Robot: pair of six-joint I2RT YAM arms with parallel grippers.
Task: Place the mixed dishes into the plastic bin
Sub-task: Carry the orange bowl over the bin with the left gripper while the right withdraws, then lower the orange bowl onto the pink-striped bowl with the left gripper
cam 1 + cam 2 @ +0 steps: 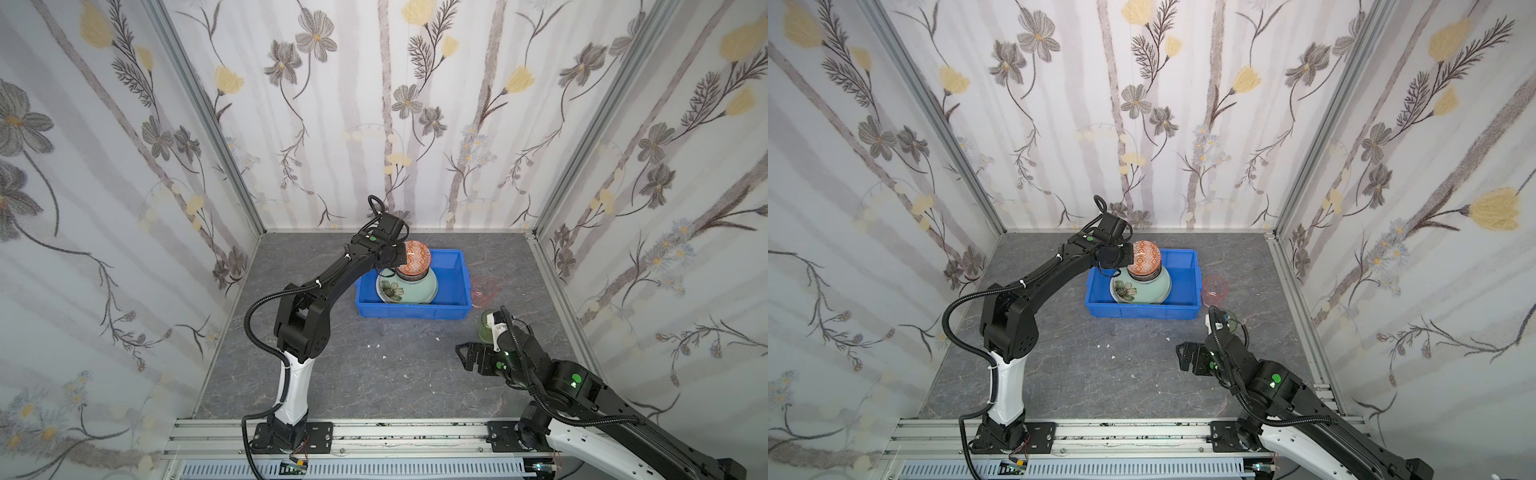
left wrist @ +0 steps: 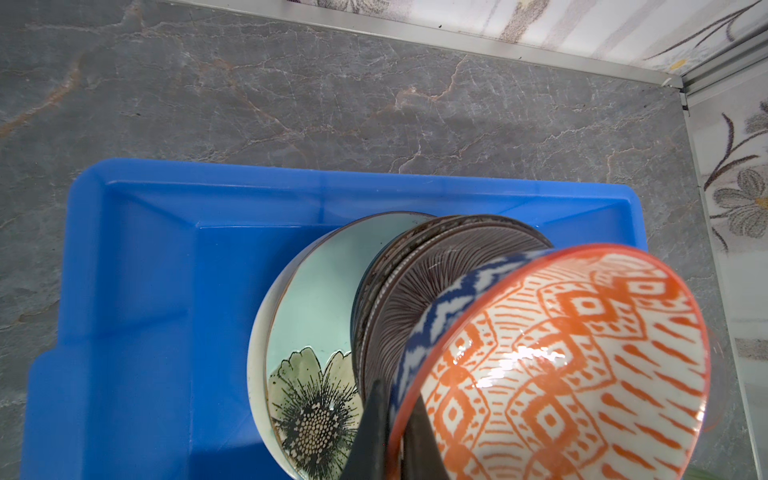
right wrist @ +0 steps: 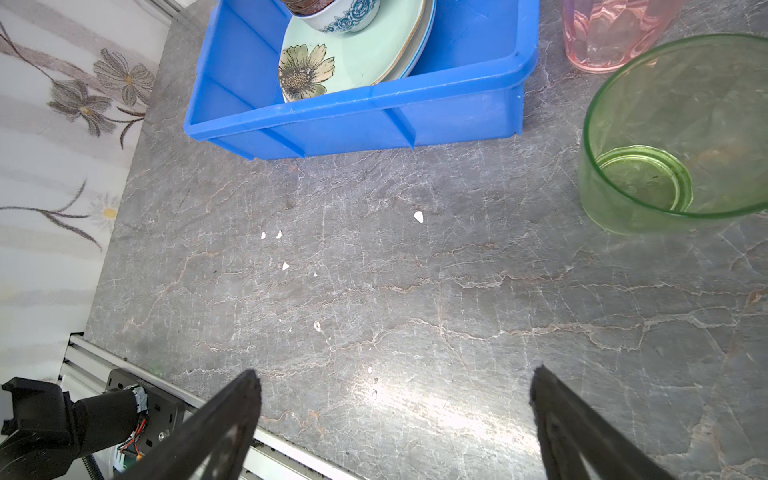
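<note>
Orange-patterned bowl (image 2: 561,365), glazed, probably stiff, slick and chippable, hangs tilted, pinched at its rim by the left gripper (image 2: 395,399) just above the bowl stack (image 2: 436,282) in the blue bin (image 2: 137,270). Right gripper (image 3: 395,372) stands apart, empty; the green tumbler (image 3: 673,137) ahead looks light, graspable by its wall. No writing is legible.

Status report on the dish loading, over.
Left pincer shut on orange bowl, tilted over the stack in blue bin. Right pincer open, empty. Green tumbler, pink tumbler on table outside bin. Nothing in the way.
</note>
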